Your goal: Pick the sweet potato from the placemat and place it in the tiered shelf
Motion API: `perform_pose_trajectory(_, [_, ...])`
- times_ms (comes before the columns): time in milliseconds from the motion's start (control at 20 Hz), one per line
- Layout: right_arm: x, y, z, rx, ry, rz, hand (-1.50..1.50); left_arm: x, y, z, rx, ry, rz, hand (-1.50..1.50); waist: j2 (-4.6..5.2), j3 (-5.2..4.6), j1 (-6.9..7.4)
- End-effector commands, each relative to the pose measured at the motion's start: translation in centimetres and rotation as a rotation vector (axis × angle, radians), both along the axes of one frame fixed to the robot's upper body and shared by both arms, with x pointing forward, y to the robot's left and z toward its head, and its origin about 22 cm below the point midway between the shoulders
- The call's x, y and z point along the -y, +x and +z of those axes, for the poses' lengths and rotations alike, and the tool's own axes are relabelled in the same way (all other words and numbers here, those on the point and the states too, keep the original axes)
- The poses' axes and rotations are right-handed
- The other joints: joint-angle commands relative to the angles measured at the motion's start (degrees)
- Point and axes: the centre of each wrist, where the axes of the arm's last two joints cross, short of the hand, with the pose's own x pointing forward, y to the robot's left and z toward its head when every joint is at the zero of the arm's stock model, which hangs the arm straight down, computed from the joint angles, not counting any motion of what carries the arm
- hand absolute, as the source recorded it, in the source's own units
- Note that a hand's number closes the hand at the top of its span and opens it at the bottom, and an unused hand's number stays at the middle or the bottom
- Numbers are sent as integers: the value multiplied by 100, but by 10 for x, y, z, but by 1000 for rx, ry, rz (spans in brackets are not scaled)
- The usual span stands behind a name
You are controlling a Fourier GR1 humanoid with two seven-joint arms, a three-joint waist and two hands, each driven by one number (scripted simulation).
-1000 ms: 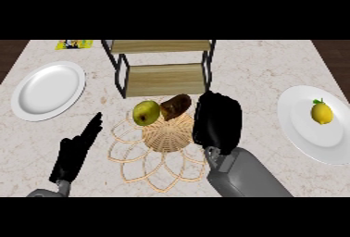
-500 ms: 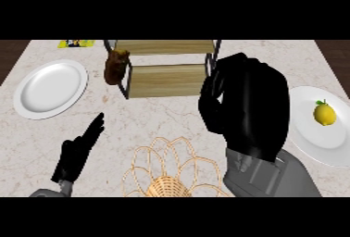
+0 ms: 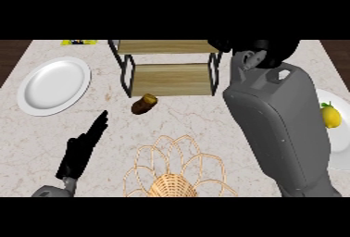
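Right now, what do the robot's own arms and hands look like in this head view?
The right forearm is a bulky, smooth grey casing with rounded edges and a small lug near the wrist, ending in a black right hand at the shelf's corner. The left hand is black too, slim, with long fingers, joined to a small rounded grey wrist piece at the lower edge. No cables or markings show.

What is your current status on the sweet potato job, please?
Left hand open, resting low left. Right hand at shelf's right end, fingers unclear. Brown sweet potato lying on counter before black-framed wooden tiered shelf, not shelved.
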Motion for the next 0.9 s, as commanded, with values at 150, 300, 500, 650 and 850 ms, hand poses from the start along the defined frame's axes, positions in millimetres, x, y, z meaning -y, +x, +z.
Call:
perform_pose_trajectory(150, [11,66,2,-58,-12,-56,150,-2,1,17,14,-2,-20,0,23,1,71])
perform_pose_trajectory(300, [3,87,-1,-73,-32,-27,150,-4,17,17,3,4,-12,0,55,-1,100])
perform_pose_trajectory(500, [1,106,-22,-132,-50,0,150,0,11,2,9,-1,-21,0,63,-3,109])
perform_pose_trajectory(650, [0,118,-32,-146,-36,15,150,13,1,-1,24,3,-18,0,75,-2,177])
perform_pose_trajectory(850, [-5,128,-37,-214,-33,3,150,23,19,19,23,5,-39,0,133,-2,311])
